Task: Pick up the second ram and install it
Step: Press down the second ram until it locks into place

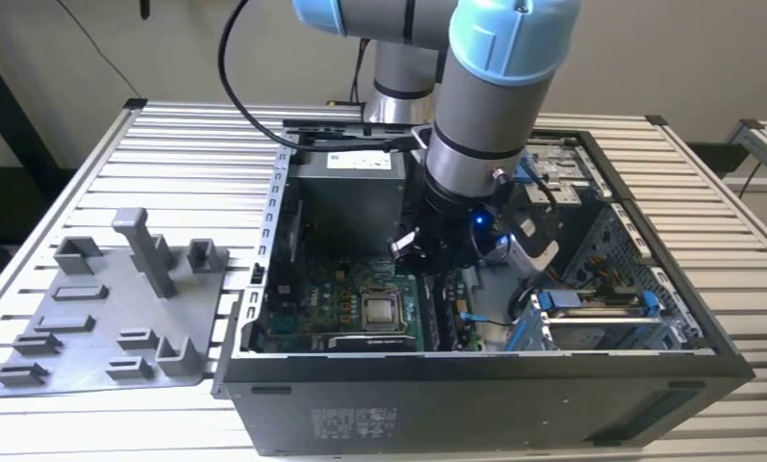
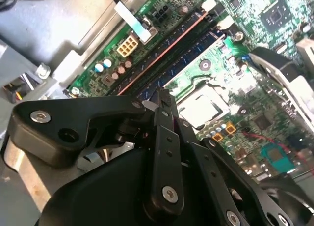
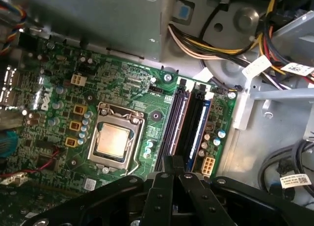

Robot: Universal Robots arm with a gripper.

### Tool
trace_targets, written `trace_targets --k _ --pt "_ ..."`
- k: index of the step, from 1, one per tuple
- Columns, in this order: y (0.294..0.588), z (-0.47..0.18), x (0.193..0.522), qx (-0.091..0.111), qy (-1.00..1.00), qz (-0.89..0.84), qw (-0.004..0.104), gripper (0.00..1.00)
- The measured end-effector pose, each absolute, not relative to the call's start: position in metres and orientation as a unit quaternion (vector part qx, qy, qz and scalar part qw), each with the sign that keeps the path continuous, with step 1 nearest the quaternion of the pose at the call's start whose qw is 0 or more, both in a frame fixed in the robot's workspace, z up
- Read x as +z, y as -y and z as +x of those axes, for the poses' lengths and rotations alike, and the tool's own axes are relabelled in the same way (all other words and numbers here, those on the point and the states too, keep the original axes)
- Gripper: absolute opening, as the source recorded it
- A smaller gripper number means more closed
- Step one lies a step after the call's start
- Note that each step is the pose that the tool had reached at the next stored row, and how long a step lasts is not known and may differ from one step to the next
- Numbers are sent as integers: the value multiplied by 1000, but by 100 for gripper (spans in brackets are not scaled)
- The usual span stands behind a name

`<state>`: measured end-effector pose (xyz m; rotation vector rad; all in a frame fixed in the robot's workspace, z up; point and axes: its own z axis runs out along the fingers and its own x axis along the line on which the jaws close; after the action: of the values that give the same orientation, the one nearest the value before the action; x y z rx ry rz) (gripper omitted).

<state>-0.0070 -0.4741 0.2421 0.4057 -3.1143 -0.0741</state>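
My gripper (image 1: pixel 424 258) is down inside the open computer case (image 1: pixel 248 375), over the motherboard (image 3: pixel 122 78). Its black fingers (image 2: pixel 164 113) are pressed together, so the gripper (image 2: pixel 162 94) is shut with nothing showing between the tips. The tips (image 3: pixel 172 163) hang over the near end of the memory slots (image 3: pixel 176 123). A long dark ram (image 3: pixel 190 119) stands edge-up among those slots, beside a blue slot (image 3: pixel 200 130). It also runs as a dark strip (image 2: pixel 184 56) away from the fingertips. I cannot tell whether the tips touch it.
The processor socket (image 3: pixel 113 140) lies beside the slots. Bundled cables (image 3: pixel 211 44) and a drive cage (image 1: pixel 601 322) crowd the case on the exterior view's right. On the slatted table, a grey plastic tray with upright posts (image 1: pixel 114 318) sits at the exterior view's left.
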Motion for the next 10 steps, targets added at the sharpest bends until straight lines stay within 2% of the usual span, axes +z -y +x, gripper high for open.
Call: trace_targets --k 10 --pt "474 -8 242 -24 991 135 0 11"
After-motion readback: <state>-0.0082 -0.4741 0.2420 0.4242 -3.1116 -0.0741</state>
